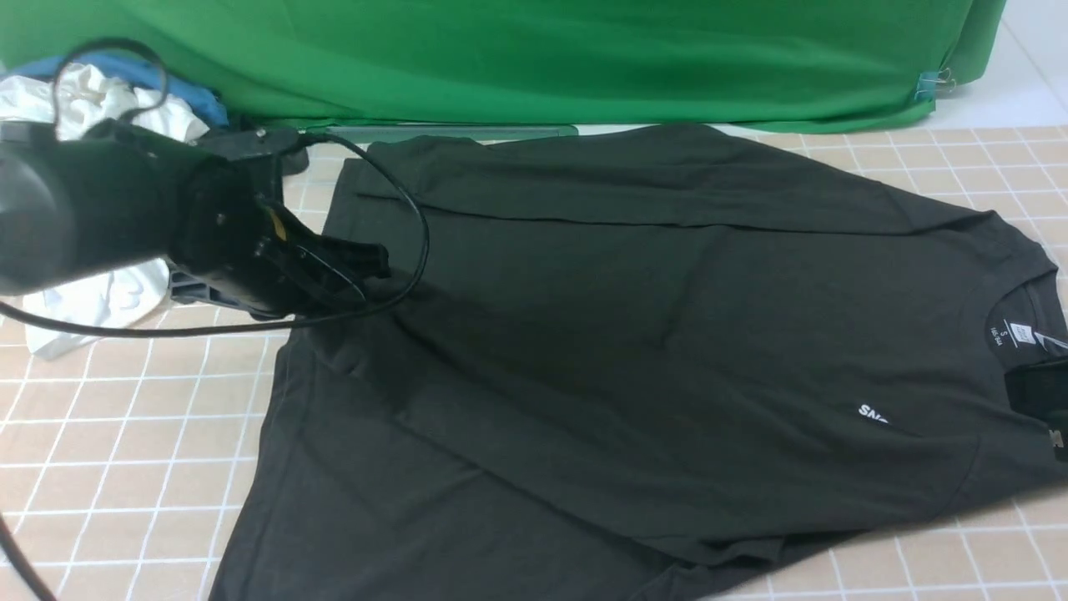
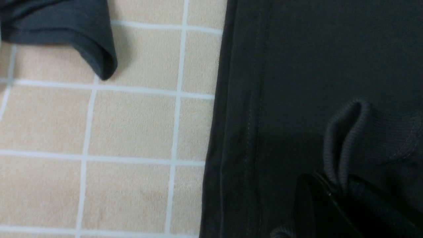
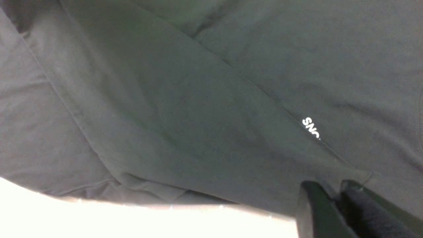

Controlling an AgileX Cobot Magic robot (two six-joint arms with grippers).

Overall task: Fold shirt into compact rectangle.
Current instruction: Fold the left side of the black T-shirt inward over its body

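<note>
Nearest us, the large black long-sleeved shirt lies spread on the beige checked tablecloth, its near side folded over the chest print; we judge further folds remain. Right pincer straddles that fold's edge by the collar; we cannot tell whether it grips. Farther off, left pincer clenches the ribbed cuff.

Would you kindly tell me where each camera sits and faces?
Front: between the arms, looking forward over the shirt; left gripper, right gripper show.
Left wrist: on the left arm, facing hem, table, pinched cuff; left gripper shows.
Right wrist: on the right arm, facing folded cloth; right gripper shows.
Shared: front and right wrist show the print.
</note>
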